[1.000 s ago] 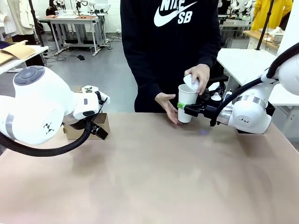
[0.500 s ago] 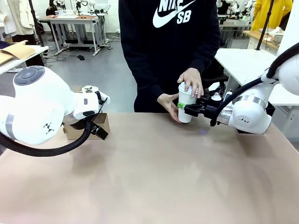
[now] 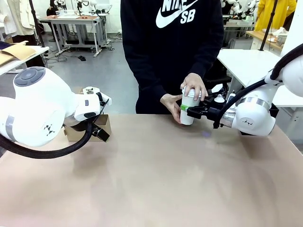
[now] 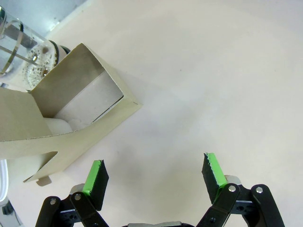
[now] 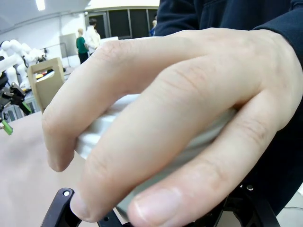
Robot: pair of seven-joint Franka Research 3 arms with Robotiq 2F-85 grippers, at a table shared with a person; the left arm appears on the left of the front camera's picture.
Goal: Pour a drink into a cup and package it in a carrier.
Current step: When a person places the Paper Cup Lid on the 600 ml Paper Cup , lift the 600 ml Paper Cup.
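- right gripper (image 3: 186, 108) clamped on the cup (image 3: 188, 118) at the far edge of the table (image 3: 151, 179) — person's hand (image 3: 193, 86) on top of it
- left gripper (image 4: 154, 172) wide open, just beside the carrier (image 4: 71, 109)

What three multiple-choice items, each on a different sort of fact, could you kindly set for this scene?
1. Where is the cup?
A. in the right claw, at the table's far side
B. lying mid-table
C. at the near edge

2. What colour are the left claw's pads?
A. red
B. blue
C. green

3. How does the left claw stand?
A. shut and empty
B. open
C. shut on a spoon

Answers:
1 A: the front view shows the claw's fingers around the cup, with a hand on its top.
2 C: the left wrist view shows both pads green.
3 B: its fingers are wide apart over bare table beside the carrier.
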